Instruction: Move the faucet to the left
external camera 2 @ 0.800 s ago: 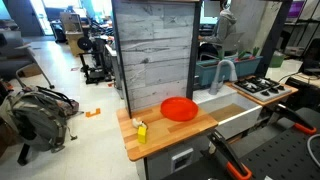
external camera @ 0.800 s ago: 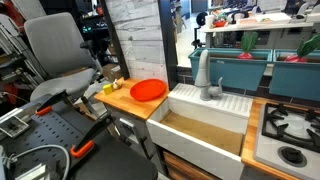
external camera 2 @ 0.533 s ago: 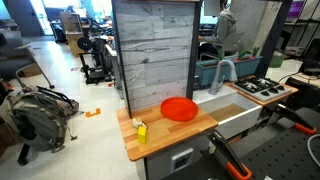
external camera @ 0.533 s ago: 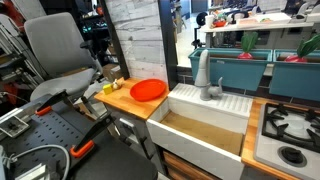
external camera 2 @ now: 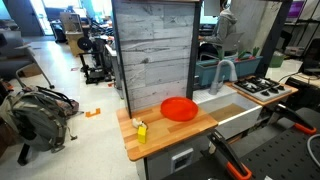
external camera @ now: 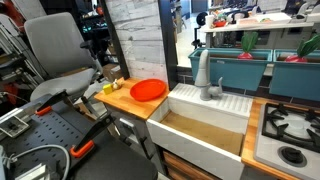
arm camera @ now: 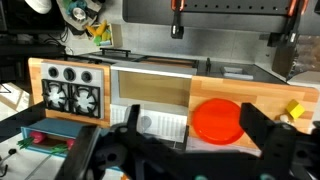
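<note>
Toy kitchen unit, wooden counter with a white sink set into it. Faucet grey, upright, standing on the white ledge at the back of the sink, round base on the ledge; in an exterior view its arched spout curves over and down toward the basin. Nothing touching it. Orange plate on the counter just beside the sink, seen too in an exterior view and the wrist view. Small yellow object nearer the counter's outer end, apart from the plate. Stove with black burners on the sink's other side. Wrist view looks down on the whole unit from well above: gripper at the bottom of the picture, dark fingers spread wide, nothing between them. Faucet partly hidden by the gripper in that view; gripper not seen in either exterior view
</note>
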